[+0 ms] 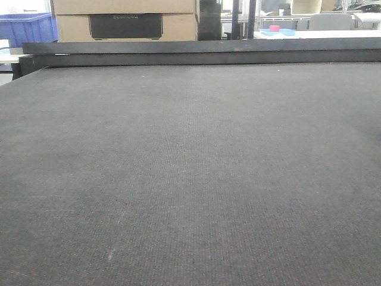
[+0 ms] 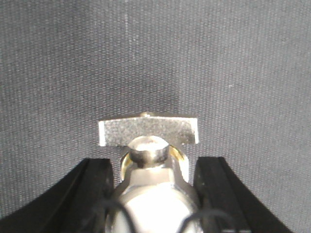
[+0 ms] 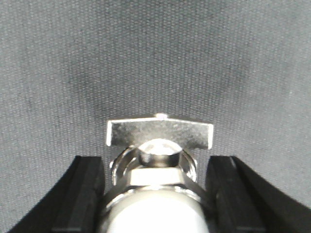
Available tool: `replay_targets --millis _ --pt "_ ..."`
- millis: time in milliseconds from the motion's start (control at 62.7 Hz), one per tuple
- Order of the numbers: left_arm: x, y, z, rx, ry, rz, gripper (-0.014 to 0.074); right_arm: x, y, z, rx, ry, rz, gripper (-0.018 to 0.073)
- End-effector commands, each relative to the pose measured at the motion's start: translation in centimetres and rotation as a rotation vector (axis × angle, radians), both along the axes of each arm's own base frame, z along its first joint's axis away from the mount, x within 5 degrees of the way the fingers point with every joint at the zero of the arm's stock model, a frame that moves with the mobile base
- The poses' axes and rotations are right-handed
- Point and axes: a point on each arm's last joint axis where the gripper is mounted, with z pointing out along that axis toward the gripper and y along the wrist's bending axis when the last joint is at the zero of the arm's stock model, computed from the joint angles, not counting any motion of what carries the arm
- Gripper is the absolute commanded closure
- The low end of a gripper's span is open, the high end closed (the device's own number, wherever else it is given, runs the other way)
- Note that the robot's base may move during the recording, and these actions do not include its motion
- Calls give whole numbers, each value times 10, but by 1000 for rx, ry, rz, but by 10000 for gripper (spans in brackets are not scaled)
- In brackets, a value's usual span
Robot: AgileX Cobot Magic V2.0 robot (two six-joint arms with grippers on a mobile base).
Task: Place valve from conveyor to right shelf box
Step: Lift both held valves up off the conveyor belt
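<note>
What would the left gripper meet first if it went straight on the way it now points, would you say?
Probably the belt: beyond the valve in the left gripper only belt shows. The valve's handle would touch first; the gap is unclear.

I read this as a warehouse-type lab or industrial test floor. Basis: a wide, dark grey woven conveyor (image 1: 190, 179) fills my front view, edged at the far side by a black bar (image 1: 202, 52). Behind it at left are stacked cardboard boxes (image 1: 125, 21) and a blue bin (image 1: 27, 28). At right is a pale tabletop (image 1: 333, 34) with small items, too distant to identify.
</note>
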Motion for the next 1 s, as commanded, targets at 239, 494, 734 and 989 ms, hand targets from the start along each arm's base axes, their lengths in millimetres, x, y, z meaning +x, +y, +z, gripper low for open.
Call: replay_targets --millis 239,494,734,989 --pt "-15 -3 44 -22 -85 -6 707 -16 3 38 24 -166 -8 722" --pt "-58 -3 102 -26 -271 -10 707 -48 8 82 52 -332 -13 722" --pt "-110 -2 151 -29 -481 -12 707 -88 12 125 66 -558 -14 722" --pt "-158 -1 184 -32 -683 -11 707 -127 14 160 54 -799 -14 722"
